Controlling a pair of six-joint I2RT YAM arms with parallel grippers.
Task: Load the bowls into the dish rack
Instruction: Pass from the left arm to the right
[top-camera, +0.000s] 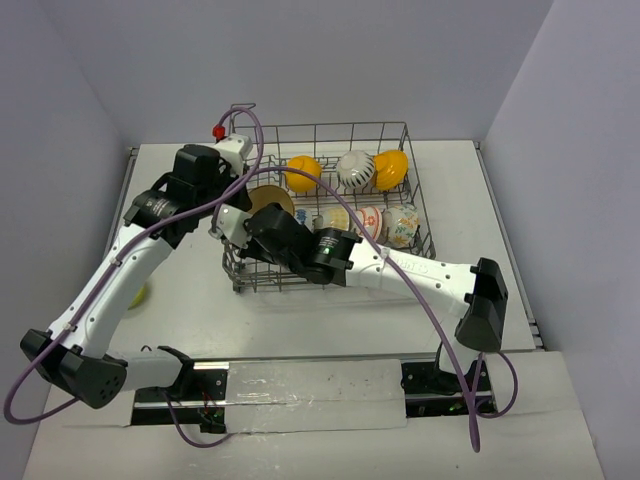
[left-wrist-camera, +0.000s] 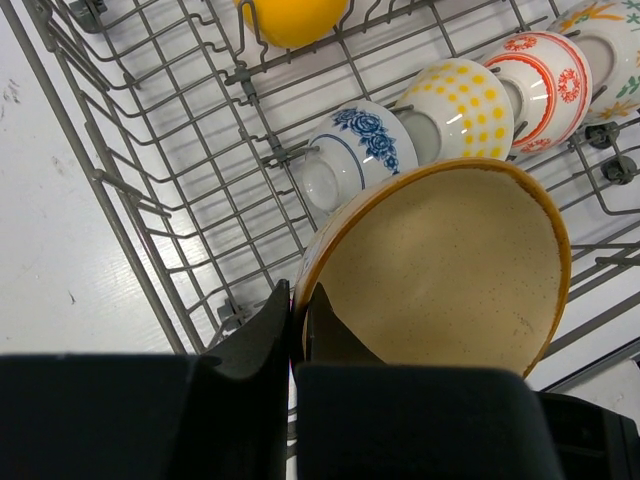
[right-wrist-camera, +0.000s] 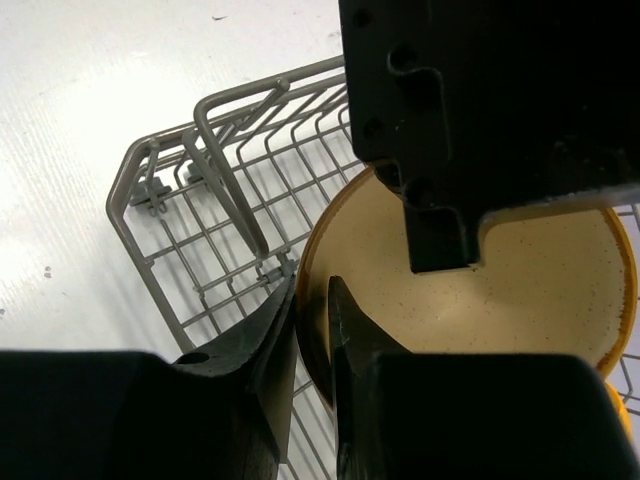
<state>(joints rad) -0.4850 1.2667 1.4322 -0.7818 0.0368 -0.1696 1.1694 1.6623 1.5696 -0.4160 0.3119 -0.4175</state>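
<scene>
The tan bowl hangs tilted over the left front part of the grey wire dish rack. My left gripper is shut on its rim, one finger inside and one outside; the bowl fills the lower right of that view. My right gripper grips the rim of the same bowl close to the left one. In the rack stand two orange-yellow bowls, a white striped bowl, a blue-patterned bowl, a yellow-dotted bowl and a red-and-white bowl. A lime green bowl lies on the table under my left arm.
A floral bowl stands at the right end of the rack's front row. The rack's raised corner handle is just left of the tan bowl. Grey walls close in the white table on three sides.
</scene>
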